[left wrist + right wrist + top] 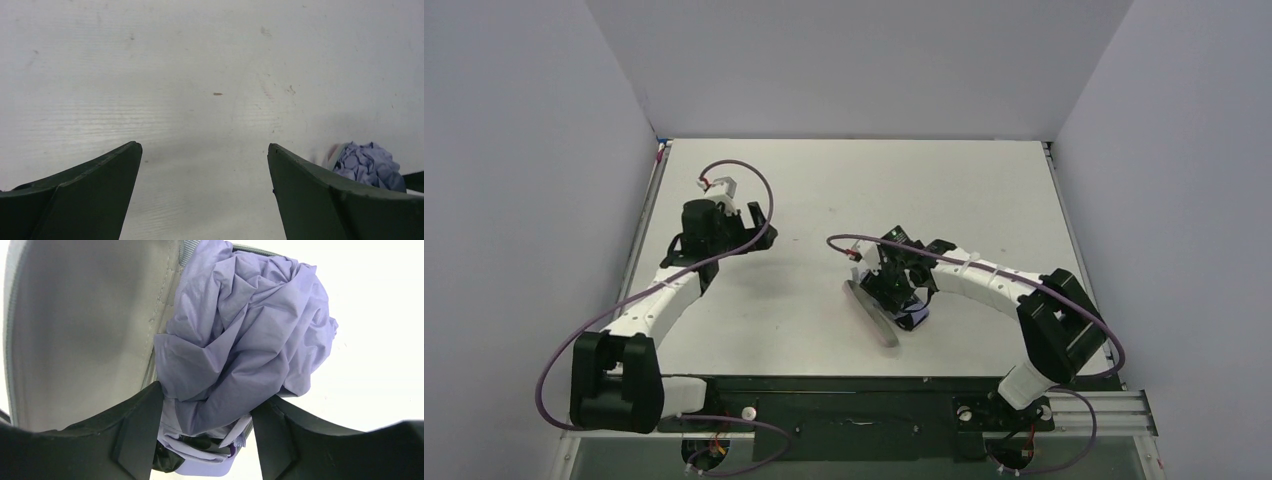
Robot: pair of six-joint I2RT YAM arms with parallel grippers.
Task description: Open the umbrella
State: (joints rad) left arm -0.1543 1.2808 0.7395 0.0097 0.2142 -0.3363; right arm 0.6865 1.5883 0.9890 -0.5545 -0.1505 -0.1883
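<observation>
White table (824, 190); soft, light umbrella (240, 340) between half-closed right claw (207, 397), grip unclear; take stiff handle (205, 467) nearer palm. Left claw (204, 146) wide, empty.

A white table (844, 190) enclosed by plain grey walls (844, 60).

A grey case (85, 330) sits just left of the right gripper (207, 402), seemingly open with its lining showing. A white table (824, 190) lies beneath, with one small speck (217, 93).
</observation>
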